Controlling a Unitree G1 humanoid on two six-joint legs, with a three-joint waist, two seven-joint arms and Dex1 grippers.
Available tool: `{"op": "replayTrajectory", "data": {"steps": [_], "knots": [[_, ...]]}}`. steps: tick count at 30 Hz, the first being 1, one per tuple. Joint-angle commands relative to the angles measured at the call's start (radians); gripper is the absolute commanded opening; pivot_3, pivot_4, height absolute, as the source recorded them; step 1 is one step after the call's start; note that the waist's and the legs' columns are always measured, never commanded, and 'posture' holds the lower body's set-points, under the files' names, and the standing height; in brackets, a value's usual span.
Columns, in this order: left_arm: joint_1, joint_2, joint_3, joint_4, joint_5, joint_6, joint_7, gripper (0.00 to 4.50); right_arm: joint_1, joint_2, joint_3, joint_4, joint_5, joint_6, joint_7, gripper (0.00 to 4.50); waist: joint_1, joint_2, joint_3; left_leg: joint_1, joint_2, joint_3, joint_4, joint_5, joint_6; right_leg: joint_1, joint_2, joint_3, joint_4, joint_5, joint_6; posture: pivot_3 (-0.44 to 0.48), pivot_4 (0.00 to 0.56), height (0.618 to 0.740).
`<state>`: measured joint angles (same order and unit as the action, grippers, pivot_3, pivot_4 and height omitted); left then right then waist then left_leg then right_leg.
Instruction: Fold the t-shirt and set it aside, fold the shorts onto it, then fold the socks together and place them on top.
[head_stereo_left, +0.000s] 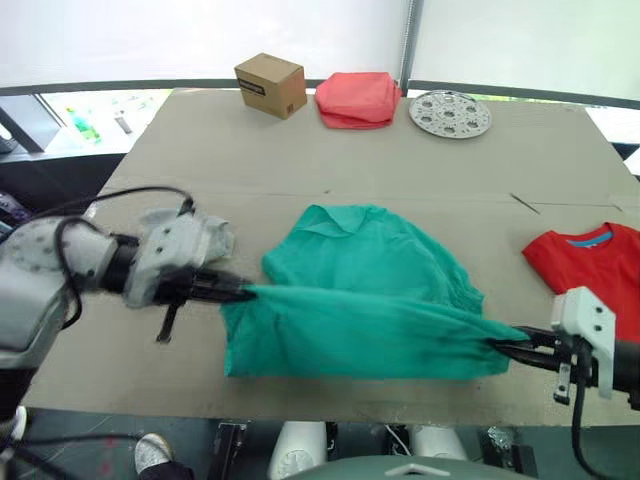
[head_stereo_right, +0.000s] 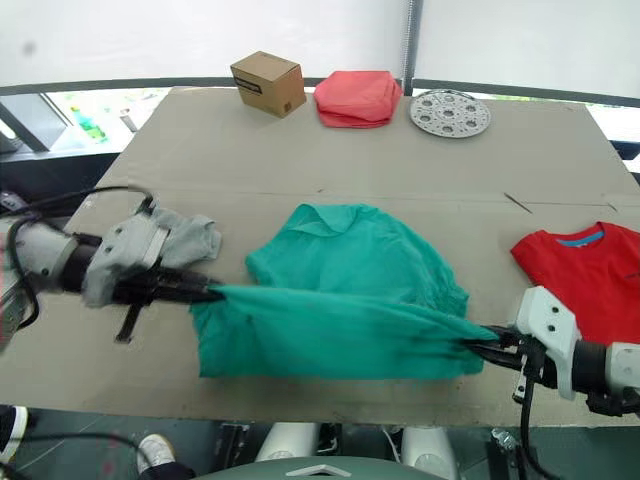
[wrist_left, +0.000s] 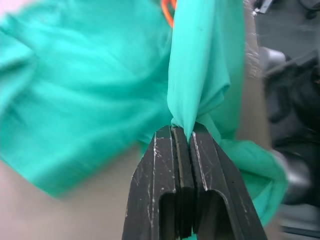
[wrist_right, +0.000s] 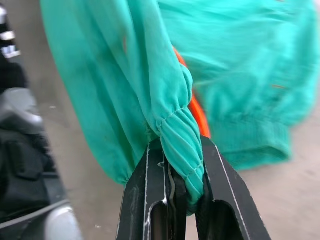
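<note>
The teal-green shorts (head_stereo_left: 365, 300) lie in the middle of the table, their near edge lifted and stretched taut between both grippers. My left gripper (head_stereo_left: 246, 291) is shut on the left end of that edge; the left wrist view shows the fabric (wrist_left: 195, 75) pinched between the fingers (wrist_left: 165, 170). At the right end my right gripper (head_stereo_left: 508, 345) is shut on the gathered waistband (wrist_right: 182, 145), with the orange drawstring (wrist_right: 196, 112) beside it. The red t-shirt (head_stereo_left: 590, 265) lies flat at the table's right edge. Grey socks (head_stereo_right: 190, 235) lie under my left wrist.
At the back of the brown table (head_stereo_left: 300, 150) stand a cardboard box (head_stereo_left: 270, 85), a folded salmon-pink cloth (head_stereo_left: 357, 98) and a round perforated metal plate (head_stereo_left: 450, 112). The table's near edge (head_stereo_left: 300, 405) runs just below the shorts.
</note>
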<state>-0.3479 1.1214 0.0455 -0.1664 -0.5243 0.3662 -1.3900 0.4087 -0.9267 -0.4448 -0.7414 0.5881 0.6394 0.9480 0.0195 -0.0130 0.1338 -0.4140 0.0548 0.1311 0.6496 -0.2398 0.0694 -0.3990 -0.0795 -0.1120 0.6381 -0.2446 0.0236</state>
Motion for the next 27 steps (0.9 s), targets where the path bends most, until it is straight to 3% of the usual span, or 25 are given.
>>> {"op": "replayTrajectory", "data": {"steps": [1,5,11,20,27], "knots": [[-0.192,-0.061,-0.090,0.151,0.156,-0.023,0.079,0.05,-0.033,-0.021,-0.020,0.044,-0.025,0.041,-0.044,0.00,-0.001,0.000,0.000,0.000,0.000,0.000,0.001,0.000,0.000,0.000,0.000,0.000,0.001,0.000,0.001,0.000,0.150,0.740],[-0.331,-0.123,-0.192,0.250,0.264,-0.021,0.102,0.05,-0.091,-0.036,0.018,0.065,-0.045,0.064,-0.082,0.00,-0.007,-0.002,0.000,0.000,0.000,0.000,0.002,0.000,0.000,0.001,0.001,0.001,0.001,0.000,0.001,0.000,0.150,0.740],[-0.349,-0.183,-0.235,0.258,0.258,0.050,0.077,0.05,-0.183,-0.035,0.078,0.056,-0.032,0.109,-0.138,0.00,-0.005,-0.002,0.001,0.000,0.001,0.000,0.003,0.000,0.000,0.000,0.001,0.002,0.002,0.000,0.001,0.000,0.150,0.740],[-0.552,-0.308,-0.304,0.574,0.516,-0.184,0.259,0.05,-0.393,-0.029,0.200,0.155,-0.076,0.219,-0.264,0.00,0.000,-0.004,0.001,-0.001,0.000,0.000,0.005,0.000,0.001,0.000,0.000,0.002,0.002,0.002,-0.002,0.000,0.150,0.740],[-0.734,-0.469,-0.384,0.868,0.654,-0.334,0.364,0.05,-0.629,0.015,0.336,0.253,-0.122,0.368,-0.395,0.00,-0.008,-0.005,0.001,-0.001,0.000,0.000,0.005,0.000,0.001,-0.001,0.000,0.001,0.003,0.002,-0.002,0.000,0.150,0.740]]}}
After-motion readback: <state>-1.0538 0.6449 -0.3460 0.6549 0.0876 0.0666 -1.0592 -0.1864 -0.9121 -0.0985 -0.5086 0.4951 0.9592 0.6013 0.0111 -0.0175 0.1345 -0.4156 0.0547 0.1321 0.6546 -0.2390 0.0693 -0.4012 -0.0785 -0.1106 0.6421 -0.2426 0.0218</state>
